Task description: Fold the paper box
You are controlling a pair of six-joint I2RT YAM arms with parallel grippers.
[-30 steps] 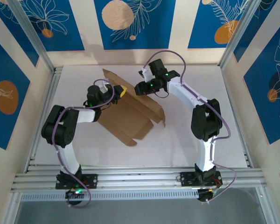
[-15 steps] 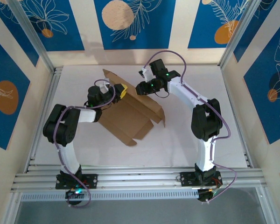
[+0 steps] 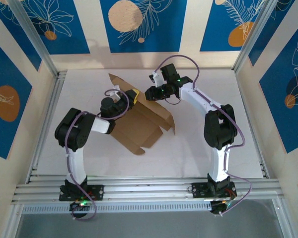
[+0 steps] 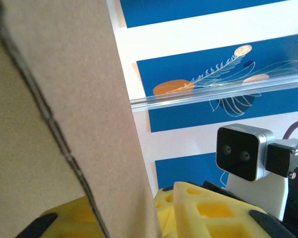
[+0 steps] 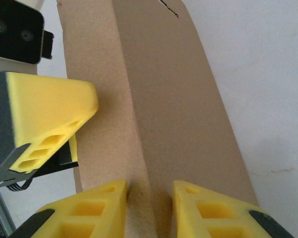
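Note:
The paper box [image 3: 139, 124] is a brown corrugated sheet lying partly folded mid-table, with walls raised along its far right side. My left gripper [image 3: 132, 96] sits at the sheet's far edge. A tall cardboard panel [image 4: 64, 99] passes between its yellow fingers [image 4: 213, 213], which are closing on it. My right gripper [image 3: 149, 93] faces it from the right. In the right wrist view its jaws [image 5: 150, 198] pinch a creased cardboard ridge [image 5: 174, 99]. One left finger [image 5: 49, 109] shows beside that strip.
The white table [image 3: 213, 148] has bare surface right of the box and in front of it. Aluminium rails run down the left side [image 3: 44, 124] and across the front [image 3: 149, 188]. Blue-patterned walls enclose the back and sides.
The left arm's elbow and forearm have swung to the right, and its gripper has shifted slightly right along the box's far edge. The right arm and the box have stayed put.

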